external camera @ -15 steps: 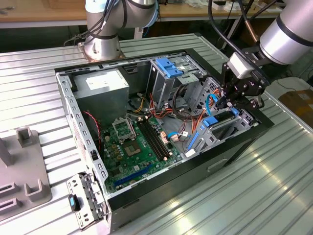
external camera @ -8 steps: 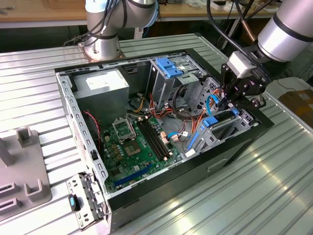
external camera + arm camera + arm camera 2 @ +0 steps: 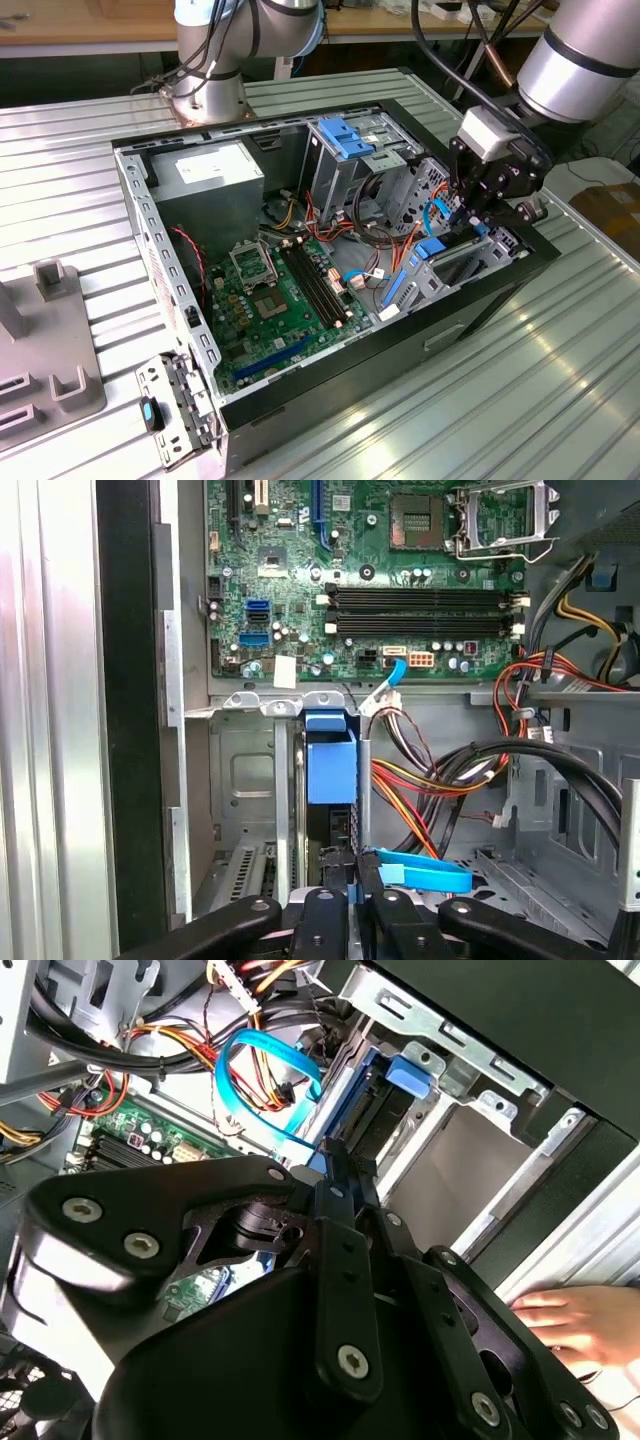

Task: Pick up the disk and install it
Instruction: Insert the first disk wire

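The disk point(image 3: 330, 765) stands on edge in the metal bay point(image 3: 250, 770) at the front of the open computer case, showing its bright blue carrier rail. In the exterior view the disk point(image 3: 430, 248) sits low in the case's right front corner. My gripper point(image 3: 470, 218) hangs right over it. In both wrist views the gripper point(image 3: 350, 868) has its black fingers close together on the disk's near edge. From the other side, the gripper point(image 3: 335, 1155) ends just short of the blue rail of the disk point(image 3: 395, 1075).
A thin blue cable point(image 3: 425, 872) loops beside the fingers, with orange and black wire bundles point(image 3: 440, 780) behind. The green motherboard point(image 3: 270, 300), power supply point(image 3: 205, 170) and a blue bracket on the drive cage point(image 3: 345, 140) fill the case. A person's hand point(image 3: 575, 1325) rests outside the case wall.
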`<action>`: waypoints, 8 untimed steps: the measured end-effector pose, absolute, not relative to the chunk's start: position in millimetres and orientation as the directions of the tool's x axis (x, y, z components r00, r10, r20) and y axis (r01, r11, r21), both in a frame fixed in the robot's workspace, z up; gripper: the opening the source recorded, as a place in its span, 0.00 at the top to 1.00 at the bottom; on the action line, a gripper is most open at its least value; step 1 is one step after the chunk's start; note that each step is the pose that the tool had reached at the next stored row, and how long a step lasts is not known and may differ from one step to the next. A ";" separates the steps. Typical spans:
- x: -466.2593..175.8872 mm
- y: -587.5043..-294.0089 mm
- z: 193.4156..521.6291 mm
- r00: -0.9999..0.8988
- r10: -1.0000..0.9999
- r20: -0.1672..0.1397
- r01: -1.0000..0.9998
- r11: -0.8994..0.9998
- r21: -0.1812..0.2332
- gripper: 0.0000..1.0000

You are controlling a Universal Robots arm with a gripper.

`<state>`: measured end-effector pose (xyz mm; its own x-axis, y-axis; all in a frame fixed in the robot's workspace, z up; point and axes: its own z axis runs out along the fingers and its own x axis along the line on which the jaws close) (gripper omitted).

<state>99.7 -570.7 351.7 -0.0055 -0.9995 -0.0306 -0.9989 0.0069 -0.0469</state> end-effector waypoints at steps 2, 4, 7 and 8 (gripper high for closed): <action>97.5 -570.7 351.2 -0.005 -1.000 -0.029 -0.999 0.007 -0.052 0.84; 97.4 -570.5 350.6 -0.004 -1.000 -0.030 -0.999 0.006 -0.053 0.84; 97.7 -570.1 350.3 0.027 -0.999 -0.030 -0.998 -0.025 -0.053 0.84; 98.0 -570.0 350.3 0.032 -0.999 -0.030 -0.998 -0.031 -0.053 0.84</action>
